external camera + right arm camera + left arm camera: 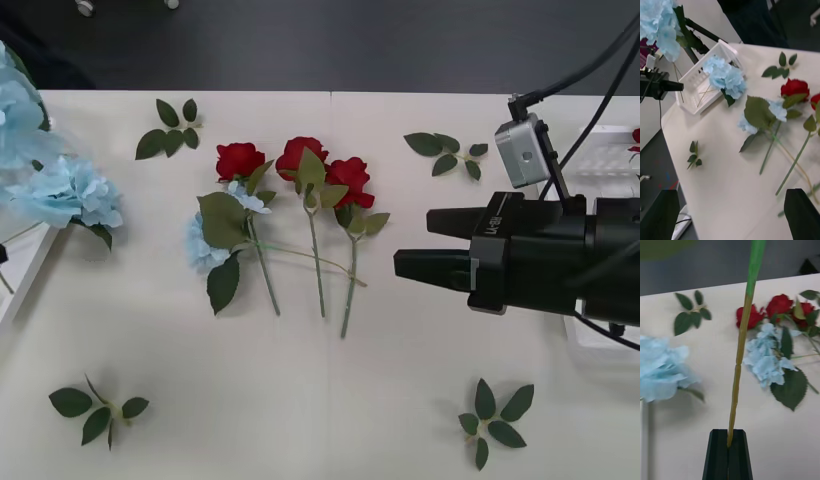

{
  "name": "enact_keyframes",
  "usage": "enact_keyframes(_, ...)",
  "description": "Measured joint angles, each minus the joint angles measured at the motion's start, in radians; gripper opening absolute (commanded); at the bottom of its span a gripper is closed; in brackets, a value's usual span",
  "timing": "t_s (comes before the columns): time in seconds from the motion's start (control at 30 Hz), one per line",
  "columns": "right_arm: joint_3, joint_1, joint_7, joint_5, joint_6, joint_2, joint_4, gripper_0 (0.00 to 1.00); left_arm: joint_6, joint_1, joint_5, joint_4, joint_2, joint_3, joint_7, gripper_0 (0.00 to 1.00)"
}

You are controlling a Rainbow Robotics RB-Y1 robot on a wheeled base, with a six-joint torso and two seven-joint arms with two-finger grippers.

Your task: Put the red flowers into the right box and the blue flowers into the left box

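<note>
Table (330, 400), white, holds everything. Left box (690, 80) at the robot's left table edge, a blue flower (724, 77) lying over its rim; right box (610, 160) at the right edge, behind the right arm.

Right gripper (420, 245) black, fingers spread wide, empty, hovering just right of the red flowers (300, 160). Three roses lie side by side mid-table, stems pointing toward the robot. One small blue flower (205, 245) lies against the leftmost rose, stems crossing.

Left gripper (729, 450) fingers pinched together on a thin stem (739, 352) that stands upright from them.

Judgement: flowers light, stems thin, wiry, springy; heads soft and crushable. Grip mid-stem, below leaves. The rightmost rose is freest; the leftmost may drag the blue one along.
</note>
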Motion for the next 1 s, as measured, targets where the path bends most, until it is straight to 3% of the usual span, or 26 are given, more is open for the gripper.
enact_keyframes(0.23, 0.011, -0.168, -0.449, 0.103, 0.288, 0.001, -0.025, 0.82, -0.105, 0.014, -0.235, 0.000, 0.000, 0.091, 0.190, 0.00)
enact_keyframes(0.4, 0.090, -0.284, -0.698, 0.202, 0.379, 0.022, -0.034, 0.82, -0.178, 0.014, -0.417, 0.000, 0.000, 0.102, 0.306, 0.00)
enact_keyframes(0.57, 0.247, -0.400, -1.029, 0.347, 0.438, 0.043, -0.035, 0.82, -0.191, -0.005, -0.558, 0.016, 0.000, 0.102, 0.396, 0.00)
enact_keyframes(0.77, 0.522, -0.529, -1.310, 0.618, 0.506, 0.052, -0.016, 0.82, -0.206, -0.117, -0.685, 0.138, 0.000, 0.102, 0.408, 0.00)
enact_keyframes(1.0, 0.678, -0.565, -1.420, 0.849, 0.535, 0.167, 0.130, 0.82, -0.250, -0.225, -0.805, 0.259, 0.001, 0.097, 0.409, 0.00)
